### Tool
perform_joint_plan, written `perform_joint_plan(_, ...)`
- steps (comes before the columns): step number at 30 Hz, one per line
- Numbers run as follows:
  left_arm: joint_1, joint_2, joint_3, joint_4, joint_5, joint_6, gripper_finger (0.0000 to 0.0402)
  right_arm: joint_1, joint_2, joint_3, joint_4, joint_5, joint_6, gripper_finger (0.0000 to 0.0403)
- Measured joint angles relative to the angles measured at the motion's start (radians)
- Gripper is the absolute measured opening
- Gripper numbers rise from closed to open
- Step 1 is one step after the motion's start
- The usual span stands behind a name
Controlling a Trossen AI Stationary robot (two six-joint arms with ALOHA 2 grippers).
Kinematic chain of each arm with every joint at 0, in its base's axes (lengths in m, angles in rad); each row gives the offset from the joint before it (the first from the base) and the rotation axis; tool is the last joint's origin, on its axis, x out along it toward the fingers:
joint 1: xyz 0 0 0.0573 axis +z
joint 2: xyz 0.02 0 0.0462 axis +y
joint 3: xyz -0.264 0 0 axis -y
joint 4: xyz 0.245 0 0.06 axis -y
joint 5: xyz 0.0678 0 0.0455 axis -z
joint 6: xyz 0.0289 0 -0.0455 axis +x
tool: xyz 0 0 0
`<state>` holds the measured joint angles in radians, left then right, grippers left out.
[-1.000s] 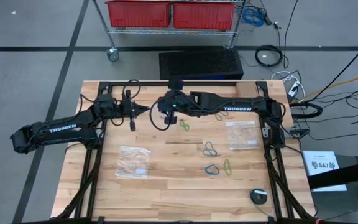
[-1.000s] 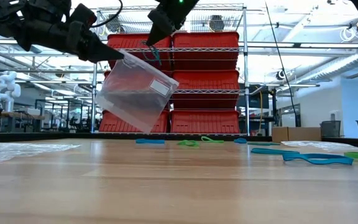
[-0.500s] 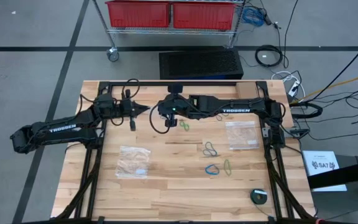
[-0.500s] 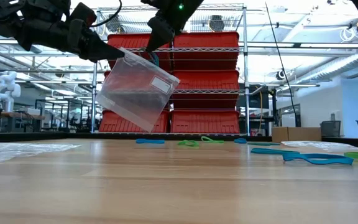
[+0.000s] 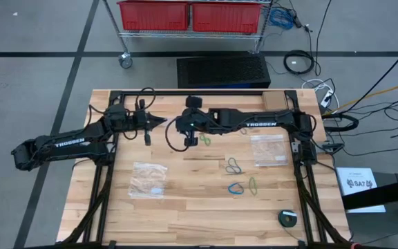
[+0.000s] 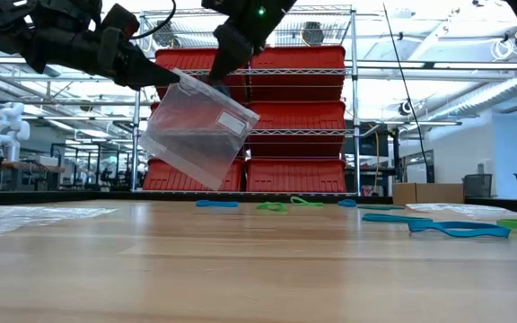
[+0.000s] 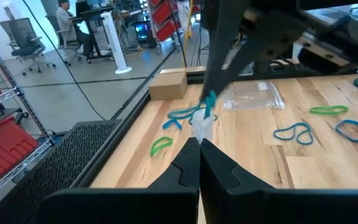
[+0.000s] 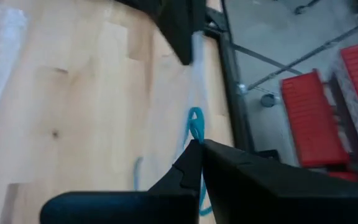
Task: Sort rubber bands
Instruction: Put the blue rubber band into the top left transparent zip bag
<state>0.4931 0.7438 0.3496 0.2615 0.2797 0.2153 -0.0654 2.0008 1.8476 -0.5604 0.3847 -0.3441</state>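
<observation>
My left gripper (image 6: 167,79) is shut on a clear plastic bag (image 6: 196,130) held up in the air over the far middle of the table. My right gripper (image 6: 217,74) is shut on a teal rubber band (image 8: 195,121) right at the bag's upper edge, close to my left gripper (image 5: 159,121). Other rubber bands lie flat on the table: a green one (image 5: 204,140), a teal one (image 5: 234,166), a blue one (image 5: 236,188) and a yellow-green one (image 5: 253,185). My left gripper pinches the bag's upper corner (image 7: 201,129) between its two fingers, coming level from the table's left. The bag is lifted clear and hangs tilted below the fingers. My right gripper pinches the teal band (image 7: 209,102) between its fingertips, slanting down from the right. The band's loop (image 8: 195,118) pokes out past the fingertips, clear of the table.
Two more clear bags lie flat on the table, one at the left middle (image 5: 148,178) and one at the right (image 5: 269,149). A small round dark object (image 5: 287,218) sits near the table's near right corner. A cardboard box (image 7: 168,84) stands by the far edge.
My right gripper has come down a little, carrying the teal band along. The bag has stayed hanging where it was.
</observation>
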Motion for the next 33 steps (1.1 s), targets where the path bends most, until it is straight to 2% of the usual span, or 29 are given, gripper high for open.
perform_joint_plan(11,-0.005,0.000,0.000,-0.002,0.001,0.000,0.0000,-0.040,0.039,0.000,0.013,-0.060,0.043,0.0000)
perform_joint_plan(15,-0.005,0.000,0.000,-0.001,0.001,0.000,0.0000,-0.053,0.039,0.000,0.017,-0.153,0.084,0.0000)
perform_joint_plan(19,-0.005,0.000,0.000,-0.001,0.002,-0.001,0.0000,-0.055,0.044,0.000,0.026,-0.179,0.097,0.0002)
perform_joint_plan(22,-0.005,0.005,0.000,0.000,0.002,-0.002,0.0000,-0.055,0.046,0.000,0.023,-0.179,0.097,0.0022)
perform_joint_plan(28,-0.006,0.047,0.000,0.010,0.004,-0.004,0.0000,-0.051,0.043,0.001,0.027,-0.179,0.097,0.0092)
perform_joint_plan(33,-0.021,0.083,0.000,0.040,0.005,0.000,0.0000,-0.051,0.041,0.047,-0.022,-0.178,0.095,0.0134)
